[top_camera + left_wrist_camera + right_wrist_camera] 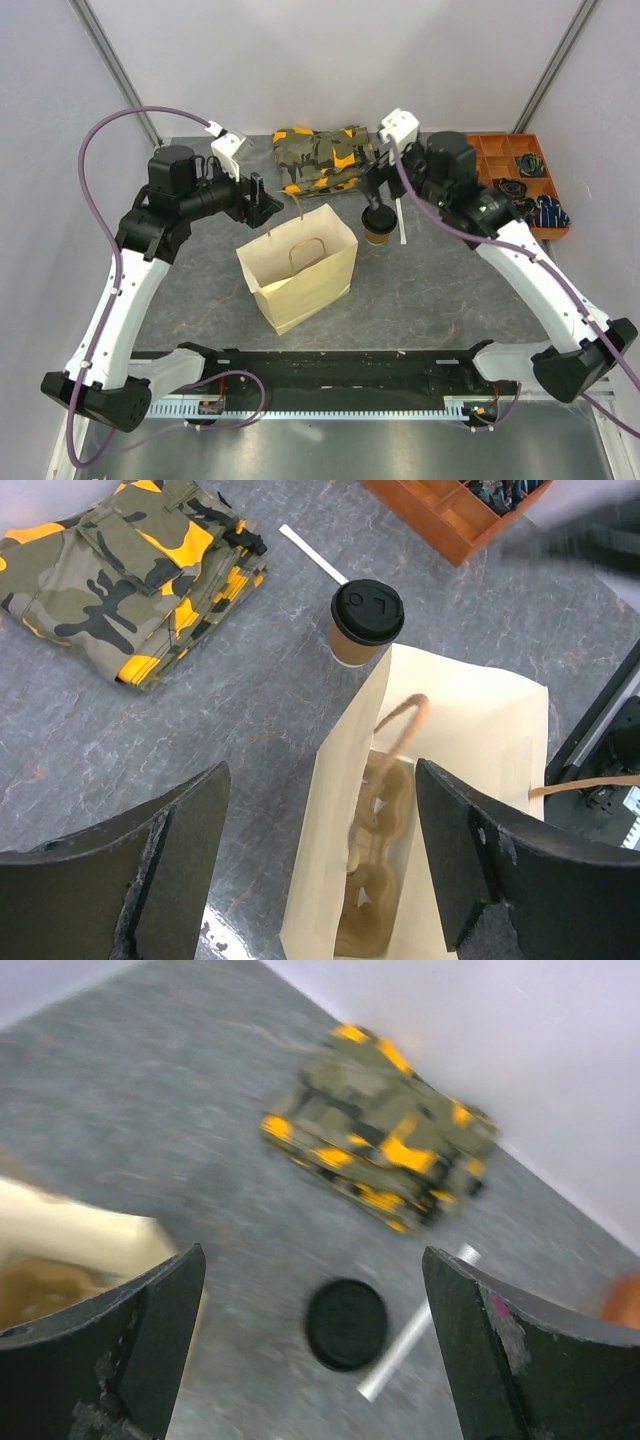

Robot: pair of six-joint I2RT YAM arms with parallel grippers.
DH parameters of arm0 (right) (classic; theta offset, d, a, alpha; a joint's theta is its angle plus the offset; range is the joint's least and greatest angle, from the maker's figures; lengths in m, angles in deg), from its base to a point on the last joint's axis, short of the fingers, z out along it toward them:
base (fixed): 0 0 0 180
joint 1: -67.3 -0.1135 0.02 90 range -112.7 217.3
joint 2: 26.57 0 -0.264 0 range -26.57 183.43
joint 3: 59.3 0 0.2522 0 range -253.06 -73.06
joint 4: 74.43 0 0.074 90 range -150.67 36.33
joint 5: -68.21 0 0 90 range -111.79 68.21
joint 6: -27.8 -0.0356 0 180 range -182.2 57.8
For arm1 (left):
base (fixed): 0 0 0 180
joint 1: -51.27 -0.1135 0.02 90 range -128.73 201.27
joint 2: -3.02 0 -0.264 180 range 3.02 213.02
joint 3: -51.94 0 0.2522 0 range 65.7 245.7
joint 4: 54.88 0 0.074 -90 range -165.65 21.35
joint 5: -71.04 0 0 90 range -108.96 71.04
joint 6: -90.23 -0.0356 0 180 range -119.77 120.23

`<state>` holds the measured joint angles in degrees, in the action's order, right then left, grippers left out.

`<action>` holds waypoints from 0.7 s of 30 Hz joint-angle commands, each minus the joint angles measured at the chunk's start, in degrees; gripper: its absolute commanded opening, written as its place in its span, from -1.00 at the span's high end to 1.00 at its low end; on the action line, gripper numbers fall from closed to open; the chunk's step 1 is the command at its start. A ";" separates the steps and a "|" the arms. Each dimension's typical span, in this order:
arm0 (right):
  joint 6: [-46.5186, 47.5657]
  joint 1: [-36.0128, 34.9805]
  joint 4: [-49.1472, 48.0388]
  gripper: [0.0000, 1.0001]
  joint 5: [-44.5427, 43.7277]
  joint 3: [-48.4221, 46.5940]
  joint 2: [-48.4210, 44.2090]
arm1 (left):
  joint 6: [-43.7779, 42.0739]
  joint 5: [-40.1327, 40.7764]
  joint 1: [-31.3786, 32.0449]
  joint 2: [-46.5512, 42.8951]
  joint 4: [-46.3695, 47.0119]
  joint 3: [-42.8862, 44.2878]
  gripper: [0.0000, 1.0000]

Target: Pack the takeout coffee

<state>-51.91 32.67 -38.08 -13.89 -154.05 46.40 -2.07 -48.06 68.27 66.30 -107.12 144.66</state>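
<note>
The fingers (130,1340) of the right gripper (312,1260) are spread wide with nothing clasped between them; the takeout coffee (345,1323) is seen below the gap, nearer the right-hand finger, standing upright on the table with its black lid on. No contact between pads and cup is visible. The left gripper (320,775) is likewise held open and empty, and the mouth of the paper bag (480,720) lies directly beneath its fingers, with the cup tray (375,880) seated inside. Beyond the left fingertips the cup is found just outside the bag's far edge, so it is judged not yet packed. The left gripper's station over the opening is probably meant to steady or widen it. A white strip (312,552) and folded camouflage cloth (130,570) lie farther ahead
</note>
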 commanded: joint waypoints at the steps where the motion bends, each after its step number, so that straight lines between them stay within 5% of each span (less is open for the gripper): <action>1: 1.13 9.38 12.79 -0.96 2.55 -4.61 3.92 | 0.64 -1.40 -0.29 0.43 2.62 1.90 -0.63; 12: 5.45 12.13 31.18 -0.96 -4.03 -19.28 28.52 | 0.81 -1.04 -0.38 1.40 2.71 1.99 -0.69; 21: 5.45 11.70 33.22 -0.96 -0.69 -19.74 33.82 | 1.25 0.01 -0.47 1.05 2.79 0.94 -0.71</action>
<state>-46.78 44.97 -6.60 -16.14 -171.79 81.26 -2.07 -48.85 68.22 67.79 -106.93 144.72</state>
